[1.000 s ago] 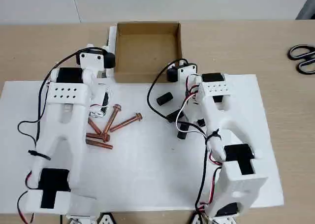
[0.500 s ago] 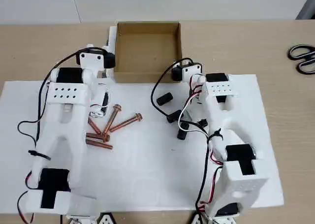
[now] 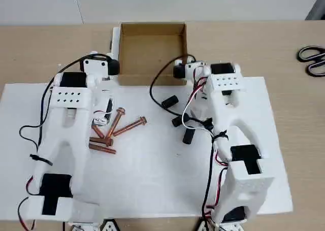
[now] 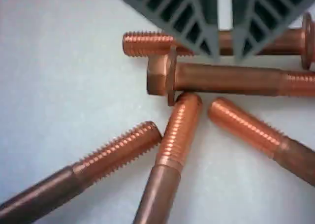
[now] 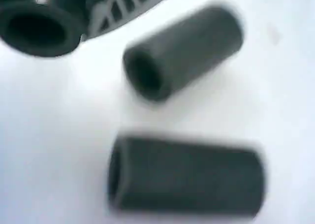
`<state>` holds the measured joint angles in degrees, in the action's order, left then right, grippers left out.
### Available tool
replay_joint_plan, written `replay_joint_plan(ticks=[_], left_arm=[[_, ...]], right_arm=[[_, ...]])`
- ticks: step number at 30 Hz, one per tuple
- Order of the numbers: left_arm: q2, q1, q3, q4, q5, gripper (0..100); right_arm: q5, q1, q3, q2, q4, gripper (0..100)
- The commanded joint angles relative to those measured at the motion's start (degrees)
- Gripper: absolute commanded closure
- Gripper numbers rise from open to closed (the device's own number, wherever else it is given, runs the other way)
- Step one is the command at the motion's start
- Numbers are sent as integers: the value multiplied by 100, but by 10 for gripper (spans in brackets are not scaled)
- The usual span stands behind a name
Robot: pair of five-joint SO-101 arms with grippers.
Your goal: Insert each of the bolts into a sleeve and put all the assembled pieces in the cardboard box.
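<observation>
Bolts [image 4: 226, 79] lie heaped directly under the left jaws, which stand a narrow crack apart and grip nothing; sleeves [image 5: 184, 51] lie just beneath the right jaws, and I cannot tell how far those are open. The step in hand looks like the first pick, as nothing is assembled yet. Next the left jaws will likely need to widen and close across one shaft, ready to meet a sleeve's bore.

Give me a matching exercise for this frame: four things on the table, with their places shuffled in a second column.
1 cardboard box
2 copper bolts
3 black sleeves
4 scissors

A bare tabletop, far right in the high view
B white sheet, beside the left arm
C at the sheet's far edge, nothing inside
D white sheet, beside the right arm

Pairs: 1-C, 2-B, 3-D, 4-A
</observation>
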<state>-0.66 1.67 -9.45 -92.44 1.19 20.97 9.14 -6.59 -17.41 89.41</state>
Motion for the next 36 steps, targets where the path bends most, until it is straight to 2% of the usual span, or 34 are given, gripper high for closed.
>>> replay_joint_plan(ticks=[1,6,11,21,26,31,36], left_arm=[[-97,18,66,-26,18,994],[-35,-9,620,-422,18,993],[-18,-141,1051,-677,211,983],[-18,-1125,1068,-747,334,967],[360,-1020,1077,-589,325,923],[976,-607,1226,-316,237,919],[1196,-554,1604,-290,237,918]], right_arm=[[9,-22,-492,549,400,991],[9,-119,-492,1095,778,991],[-149,-743,-492,1244,866,992],[-114,-1930,-475,1253,945,992],[-105,-2185,-413,1253,945,992],[9,-2167,-79,1253,936,991],[9,-2176,-26,1262,936,991]])
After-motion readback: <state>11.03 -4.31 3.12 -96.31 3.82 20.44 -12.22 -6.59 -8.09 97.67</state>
